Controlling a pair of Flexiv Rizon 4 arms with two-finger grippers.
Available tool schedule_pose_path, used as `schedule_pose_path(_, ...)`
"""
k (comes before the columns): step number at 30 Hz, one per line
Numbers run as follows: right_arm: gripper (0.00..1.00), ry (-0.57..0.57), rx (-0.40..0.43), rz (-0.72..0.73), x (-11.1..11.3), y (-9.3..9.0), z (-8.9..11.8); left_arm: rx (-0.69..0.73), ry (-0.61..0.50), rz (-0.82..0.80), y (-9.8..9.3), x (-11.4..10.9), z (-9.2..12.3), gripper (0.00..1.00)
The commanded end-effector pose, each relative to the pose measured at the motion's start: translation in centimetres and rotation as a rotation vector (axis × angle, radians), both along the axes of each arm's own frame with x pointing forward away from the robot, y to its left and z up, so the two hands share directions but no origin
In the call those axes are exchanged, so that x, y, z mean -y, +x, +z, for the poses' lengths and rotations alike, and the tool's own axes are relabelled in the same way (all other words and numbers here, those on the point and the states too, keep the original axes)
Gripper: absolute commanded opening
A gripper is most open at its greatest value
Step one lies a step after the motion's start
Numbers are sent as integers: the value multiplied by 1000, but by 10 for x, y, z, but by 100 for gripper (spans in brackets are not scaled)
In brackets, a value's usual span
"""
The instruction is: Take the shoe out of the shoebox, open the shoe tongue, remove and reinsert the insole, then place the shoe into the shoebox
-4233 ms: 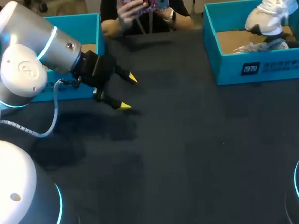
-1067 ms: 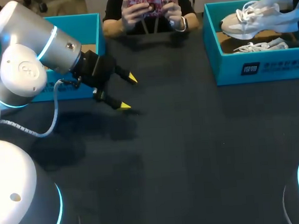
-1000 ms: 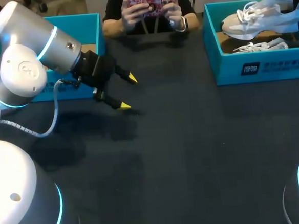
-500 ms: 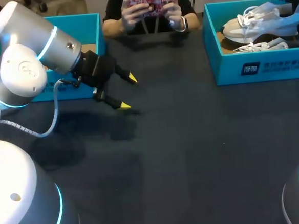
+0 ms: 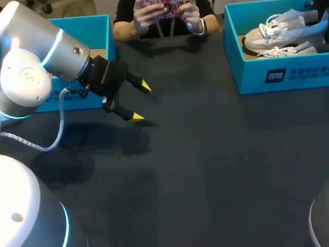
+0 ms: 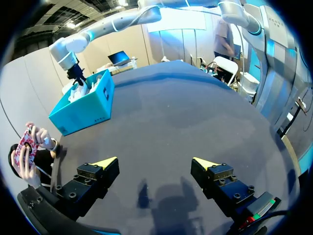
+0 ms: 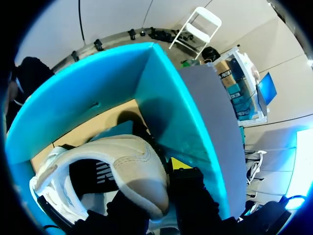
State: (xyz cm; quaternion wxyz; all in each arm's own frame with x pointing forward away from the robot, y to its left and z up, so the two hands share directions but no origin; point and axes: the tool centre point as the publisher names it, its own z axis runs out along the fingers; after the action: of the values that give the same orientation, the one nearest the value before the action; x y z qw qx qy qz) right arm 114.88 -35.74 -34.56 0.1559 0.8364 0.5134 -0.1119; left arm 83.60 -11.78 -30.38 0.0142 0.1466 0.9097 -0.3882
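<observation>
While the left hand (image 5: 140,102) hangs over the bench (image 5: 212,165) left of centre, fingers wide apart and nothing between them, a second teal box (image 5: 93,27) sits behind its arm in the upper left; the shoebox (image 5: 288,75) stands in the upper right with the shoe (image 5: 282,31) inside, heel raised; the right hand (image 7: 151,181) is clamped on that heel, the box wall just beside it; only one yellow tip shows; a white laced item (image 5: 283,51) beside the shoe is hard to make out.
</observation>
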Motion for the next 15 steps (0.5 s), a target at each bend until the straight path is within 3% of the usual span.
schedule_pose_path(1,0,28,-3,-1,2,7,-10,0,3,0,0,0,0,100)
schedule_pose_path(15,0,46,-17,1,-1,14,-28,0,3,0,0,0,0,100)
